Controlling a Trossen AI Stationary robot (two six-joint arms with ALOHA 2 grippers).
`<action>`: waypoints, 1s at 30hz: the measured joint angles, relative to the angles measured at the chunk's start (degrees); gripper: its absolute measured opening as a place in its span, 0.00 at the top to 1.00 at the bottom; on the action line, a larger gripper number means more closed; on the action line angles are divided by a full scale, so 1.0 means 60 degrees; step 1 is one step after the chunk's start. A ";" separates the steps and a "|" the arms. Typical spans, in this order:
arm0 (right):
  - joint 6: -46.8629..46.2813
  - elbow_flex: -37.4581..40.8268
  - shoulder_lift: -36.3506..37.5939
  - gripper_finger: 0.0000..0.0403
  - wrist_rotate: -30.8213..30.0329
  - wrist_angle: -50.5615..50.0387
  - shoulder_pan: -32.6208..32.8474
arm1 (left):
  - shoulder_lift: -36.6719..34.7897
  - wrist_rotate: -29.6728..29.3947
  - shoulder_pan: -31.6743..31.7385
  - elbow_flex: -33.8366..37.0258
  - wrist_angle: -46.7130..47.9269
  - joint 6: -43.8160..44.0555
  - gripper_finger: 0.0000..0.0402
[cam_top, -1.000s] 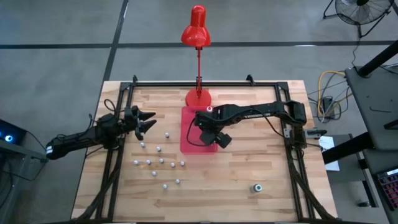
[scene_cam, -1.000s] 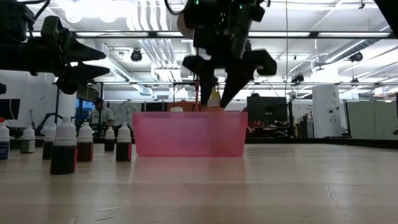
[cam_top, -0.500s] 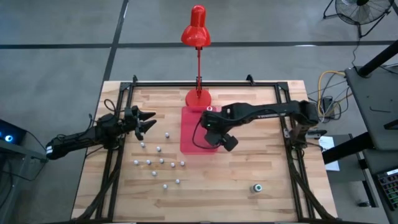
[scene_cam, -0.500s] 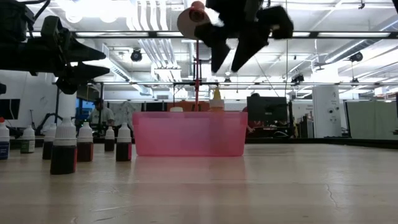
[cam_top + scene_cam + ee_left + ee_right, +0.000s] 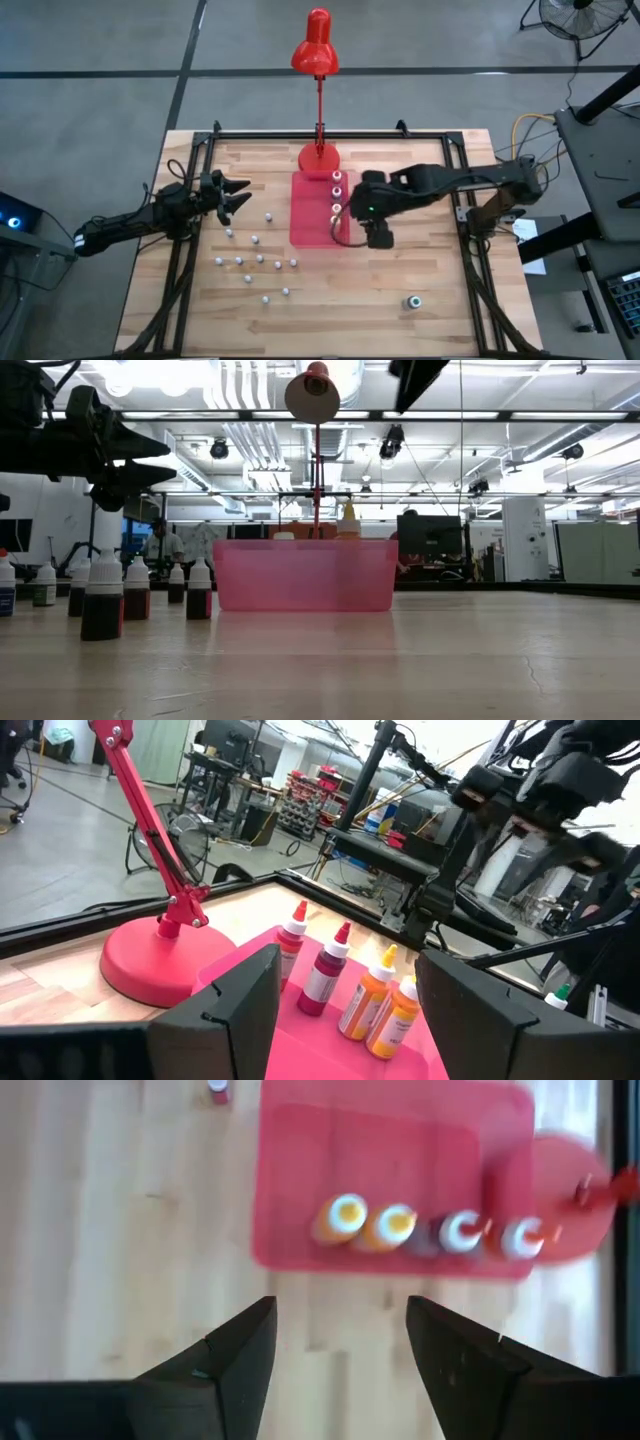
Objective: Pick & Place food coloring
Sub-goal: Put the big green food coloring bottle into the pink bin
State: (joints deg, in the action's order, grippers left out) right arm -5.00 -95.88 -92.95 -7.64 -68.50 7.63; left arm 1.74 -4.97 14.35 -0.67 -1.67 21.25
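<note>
Wooden tabletop (image 5: pixel 420 260) under both arms — four food coloring bottles (image 5: pixel 428 1226) standing in a row along one edge of the red tray (image 5: pixel 305 215), small whitish-capped bottles (image 5: pixel 255 263) loose beside it, one teal-capped bottle (image 5: pixel 411 301) well apart.

Right gripper (image 5: pixel 340 1342) open, empty, just beside the tray; left gripper (image 5: pixel 345 1005) open, hovering near the loose bottles.

Likely trouble — toppling a neighbour when reaching into that tight cluster, or clipping the upright row on a low return.

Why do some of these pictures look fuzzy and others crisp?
Right wrist view: the red tray and its four bottles smear, likely motion blur. Left wrist view: the bottles look crisp. Low view: bright ceiling lights leave the left hand a dark silhouette.
</note>
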 joint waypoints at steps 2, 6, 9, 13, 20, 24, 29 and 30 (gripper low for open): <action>-0.0902 -0.0079 0.0204 0.45 0.0006 -0.0336 0.0256 | 0.0000 0.0000 -0.0002 0.0000 0.0000 -0.0001 0.49; -0.2784 -0.0134 0.0640 0.36 0.0003 -0.0986 0.0904 | 0.0000 0.0000 -0.0003 0.0000 0.0000 -0.0002 0.49; -0.4240 -0.0107 0.0869 0.28 0.0067 -0.1464 0.1537 | 0.0000 0.0000 -0.0003 0.0000 0.0000 0.0000 0.49; -0.5633 -0.0087 0.1059 0.18 0.0106 -0.1915 0.2484 | 0.0000 0.0003 -0.0003 0.0000 -0.0003 -0.0003 0.49; -0.7276 -0.0083 0.1068 0.12 0.0080 -0.1963 0.3941 | 0.0000 0.0003 -0.0001 0.0002 0.0000 -0.0003 0.49; -0.7912 0.0029 0.1064 0.12 -0.0146 -0.2018 0.4721 | 0.0000 0.0002 -0.0003 0.0000 0.0000 -0.0002 0.49; -0.9408 0.0487 0.0988 0.12 -0.0483 -0.2055 0.5449 | 0.0000 0.0003 -0.0002 0.0000 0.0000 -0.0003 0.49; -0.9723 0.0601 0.0961 0.12 -0.0490 -0.2036 0.5520 | 0.0000 0.0002 -0.0002 0.0000 0.0000 -0.0002 0.49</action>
State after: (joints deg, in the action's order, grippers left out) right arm -63.33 -92.27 -87.19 -10.58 -80.71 40.75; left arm 1.74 -4.96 14.33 -0.67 -1.67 21.24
